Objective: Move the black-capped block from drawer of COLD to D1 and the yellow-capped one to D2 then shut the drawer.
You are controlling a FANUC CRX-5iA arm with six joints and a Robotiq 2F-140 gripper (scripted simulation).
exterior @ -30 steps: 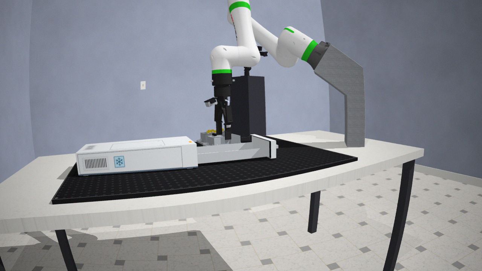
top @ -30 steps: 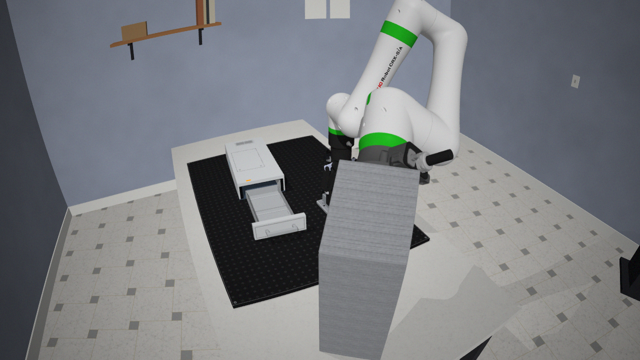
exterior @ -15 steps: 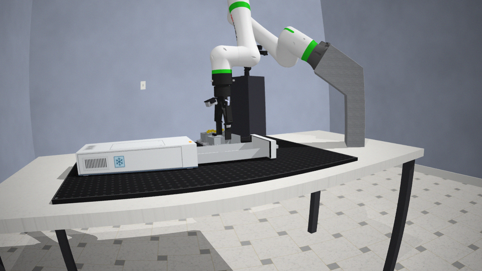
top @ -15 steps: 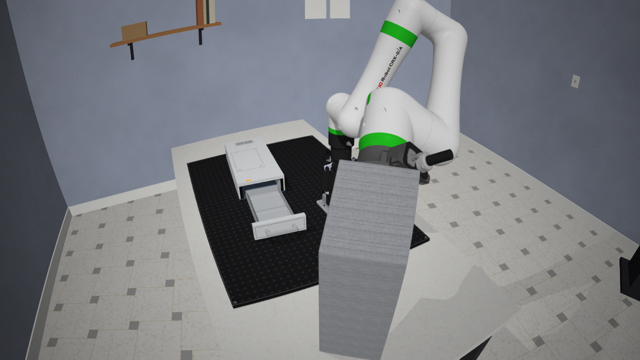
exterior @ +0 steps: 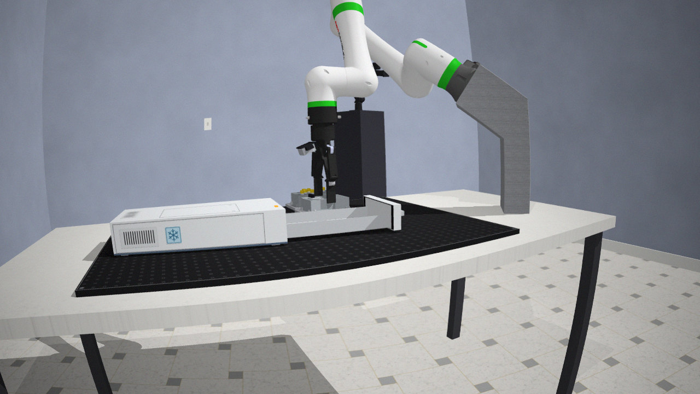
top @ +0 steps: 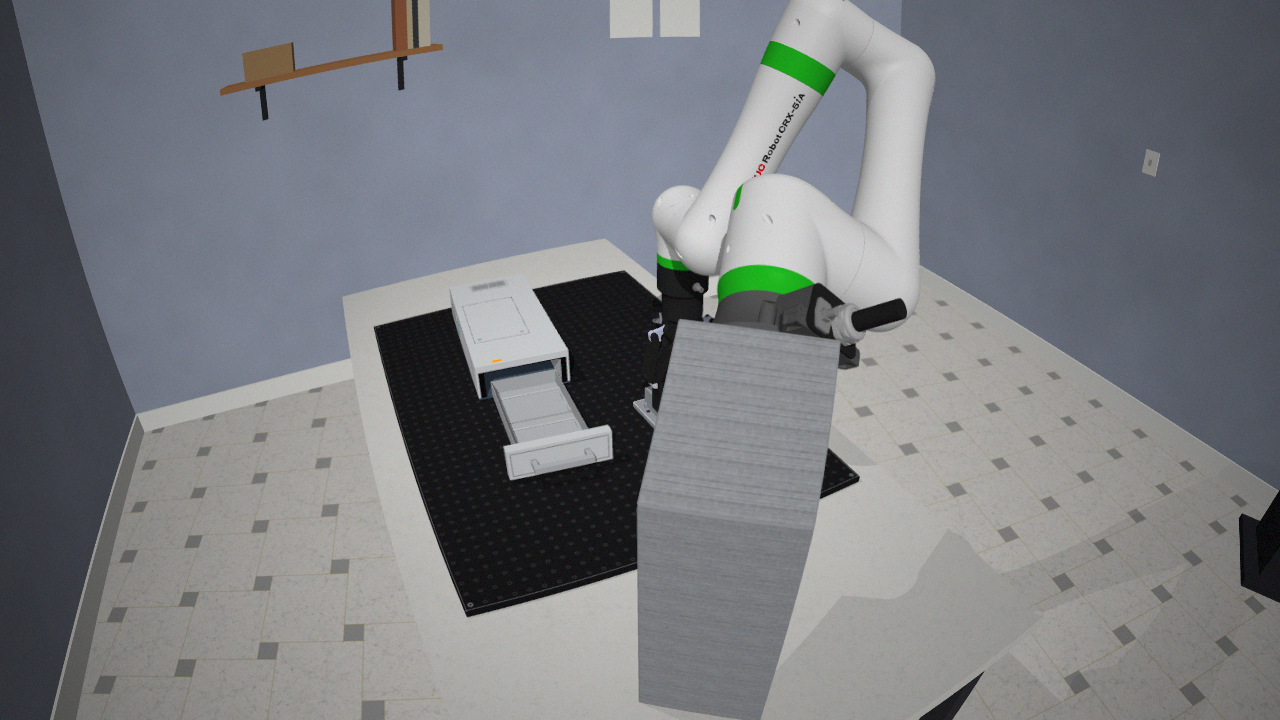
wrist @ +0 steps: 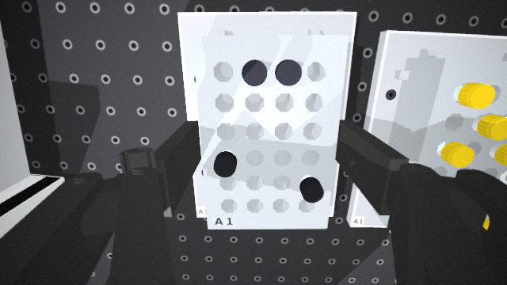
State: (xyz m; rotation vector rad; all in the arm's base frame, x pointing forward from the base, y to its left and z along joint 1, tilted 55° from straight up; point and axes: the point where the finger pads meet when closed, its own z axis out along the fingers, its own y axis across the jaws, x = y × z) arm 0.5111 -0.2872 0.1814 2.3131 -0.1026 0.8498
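Releasing is the step in hand: the black-capped block [wrist: 269, 119] [exterior: 312, 202] sits on D1 [wrist: 269, 23] [top: 643, 409], right of COLD [top: 505, 313] [exterior: 196, 227] [wrist: 9, 107]; jaws spread around it. Seating appears flat, view permitting. Next, I raise vertically.

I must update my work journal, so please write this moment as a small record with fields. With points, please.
Black-cap block: on D1 [top: 643, 411] [wrist: 191, 67], between the jaws [exterior: 315, 202]
Black caps: four
Yellow-cap block: on D2 [wrist: 376, 115] [exterior: 297, 200] [wrist: 465, 134]
Jaws: open, around black-cap block
Drawer: pulled out, no block in it [top: 572, 452] [exterior: 337, 225]
Lamp: lit, orange [top: 496, 360] [exterior: 275, 206]
Left to do: withdraw jaws, shut drawer
Unclear: whether both blocks sit fully flat
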